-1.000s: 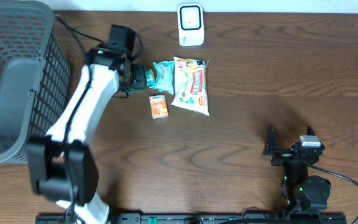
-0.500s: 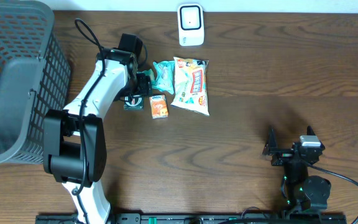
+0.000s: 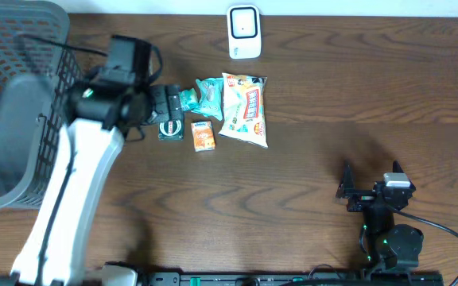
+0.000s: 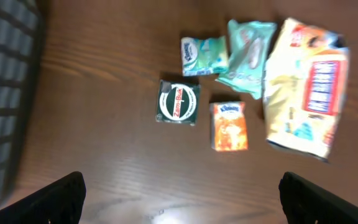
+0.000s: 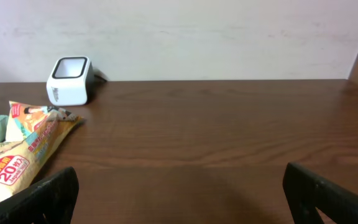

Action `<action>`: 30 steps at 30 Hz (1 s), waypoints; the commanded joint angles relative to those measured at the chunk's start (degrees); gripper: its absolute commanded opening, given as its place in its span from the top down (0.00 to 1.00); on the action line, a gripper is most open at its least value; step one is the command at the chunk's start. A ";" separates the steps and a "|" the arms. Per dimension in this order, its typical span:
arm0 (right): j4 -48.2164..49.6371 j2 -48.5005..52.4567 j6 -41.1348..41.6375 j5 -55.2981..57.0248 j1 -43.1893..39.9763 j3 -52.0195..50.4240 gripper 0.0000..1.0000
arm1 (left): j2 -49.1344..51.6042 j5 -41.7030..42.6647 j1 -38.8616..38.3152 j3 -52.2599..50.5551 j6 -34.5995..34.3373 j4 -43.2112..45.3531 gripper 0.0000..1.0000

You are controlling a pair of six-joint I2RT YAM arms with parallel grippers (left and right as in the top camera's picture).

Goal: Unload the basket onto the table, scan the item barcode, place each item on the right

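Several items lie in a cluster at the table's back. A dark green Zam-Buk box lies flat beside an orange tissue box. Behind them are a small teal pack, a teal pouch and a yellow snack bag. The white barcode scanner stands at the back edge. My left gripper hovers open above the table, just left of the cluster, holding nothing. My right gripper rests open at the front right.
A large grey mesh basket fills the left end of the table, close beside my left arm. Bare wood lies between the item cluster and my right gripper.
My left gripper opened wide and let go of the dark green box, which now lies left of the orange box. The left arm swung back to the left. The right arm stayed still.
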 commanded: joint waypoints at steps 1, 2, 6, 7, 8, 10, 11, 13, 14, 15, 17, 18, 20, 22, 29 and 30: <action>-0.28 -0.31 -0.44 0.04 0.44 -0.07 0.01 | -4.11 -0.70 -0.09 0.66 0.09 -2.51 0.02; -0.28 -0.28 -0.42 0.04 0.44 -0.07 0.01 | -5.35 -0.70 -0.09 0.66 0.11 -3.50 0.02; -0.28 -0.28 -0.42 0.04 0.44 -0.07 0.01 | -9.16 -0.70 -0.09 0.66 0.11 -6.64 0.02; -0.28 -0.28 -0.44 0.04 0.44 -0.07 0.01 | -9.86 -0.70 -0.09 0.66 0.09 -7.10 0.02; -0.28 -0.31 -0.42 0.04 0.44 -0.07 0.01 | -10.45 -0.70 -0.09 0.66 0.09 -7.50 0.02; -0.28 -0.28 -0.42 0.04 0.44 -0.07 0.01 | -11.28 -0.70 -0.09 0.66 0.09 -8.13 0.03; -0.28 -0.31 -0.44 0.04 0.44 -0.07 0.01 | -11.50 -0.70 -0.09 0.66 0.09 -8.44 0.02; -0.28 -0.28 -0.42 0.04 0.44 -0.07 0.01 | -11.63 -0.70 -0.09 0.68 0.09 -8.61 0.02; -0.28 -0.28 -0.42 0.04 0.44 -0.07 0.01 | -11.61 -0.70 -0.09 0.66 0.09 -8.61 0.02; -0.28 -0.31 -0.42 0.04 0.44 -0.07 0.01 | -11.52 -0.70 -0.09 0.66 0.09 -8.61 0.02; -0.28 -0.31 -0.42 0.04 0.44 -0.07 0.01 | -11.50 -0.70 -0.09 0.66 0.09 -8.63 0.02; -0.28 -0.31 -0.42 0.04 0.44 -0.07 0.01 | -11.50 -0.70 -0.09 0.66 0.09 -8.61 0.02; -0.28 -0.31 -0.42 0.04 0.44 -0.07 0.01 | -11.50 -0.70 -0.09 0.66 0.09 -8.63 0.03; -0.28 -0.28 -0.42 0.04 0.44 -0.07 0.01 | -11.50 -0.70 -0.09 0.66 0.09 -8.61 0.02; -0.28 -0.31 -0.44 0.04 0.44 -0.07 0.01 | -11.50 -0.70 -0.09 0.66 0.09 -8.61 0.02; -0.28 -0.28 -0.42 0.04 0.44 -0.07 0.01 | -11.50 -0.70 -0.09 0.66 0.09 -8.61 0.02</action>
